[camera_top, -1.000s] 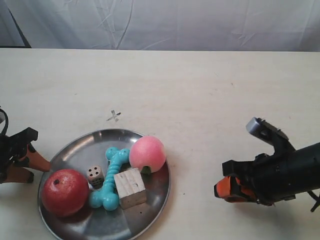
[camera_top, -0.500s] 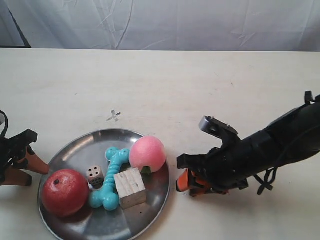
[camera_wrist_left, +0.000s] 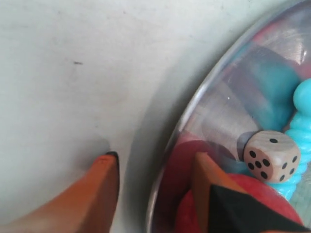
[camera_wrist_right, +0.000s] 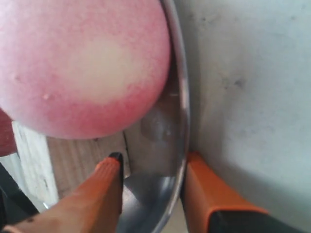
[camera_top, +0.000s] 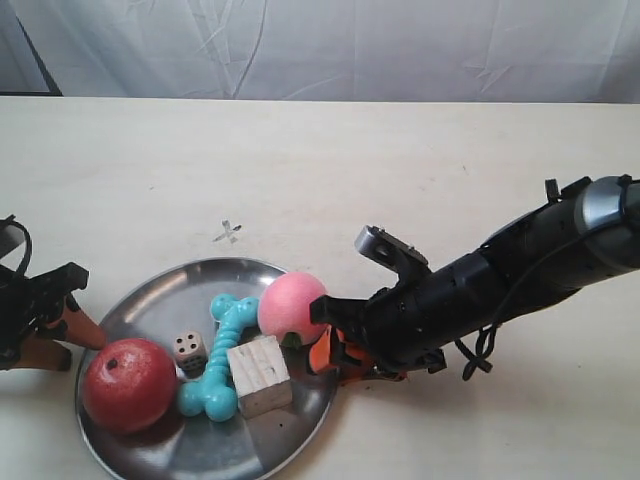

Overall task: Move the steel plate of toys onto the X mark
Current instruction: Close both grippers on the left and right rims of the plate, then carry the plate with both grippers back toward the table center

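The steel plate [camera_top: 150,300] lies at the near left of the table and holds a red apple [camera_top: 128,385], pink peach [camera_top: 293,307], turquoise bone [camera_top: 220,355], wooden cube [camera_top: 260,375] and die [camera_top: 190,350]. The X mark [camera_top: 228,233] is just beyond the plate. My left gripper [camera_wrist_left: 155,156] is open, with the plate's rim [camera_wrist_left: 204,102] running between its fingers beside the apple [camera_wrist_left: 252,204] and die [camera_wrist_left: 271,155]. My right gripper [camera_wrist_right: 154,159] is open astride the rim [camera_wrist_right: 182,97] under the peach [camera_wrist_right: 82,63], its outer finger against the rim.
The cube [camera_wrist_right: 73,160] sits just inside the right gripper's inner finger. The right arm [camera_top: 500,280] stretches across the table from the exterior view's right. A white cloth backdrop [camera_top: 330,50] hangs behind the far table edge.
The right arm has swept from the exterior view's right to the plate, and its jaws now straddle the rim by the peach. The left gripper has stayed almost still beside the plate.
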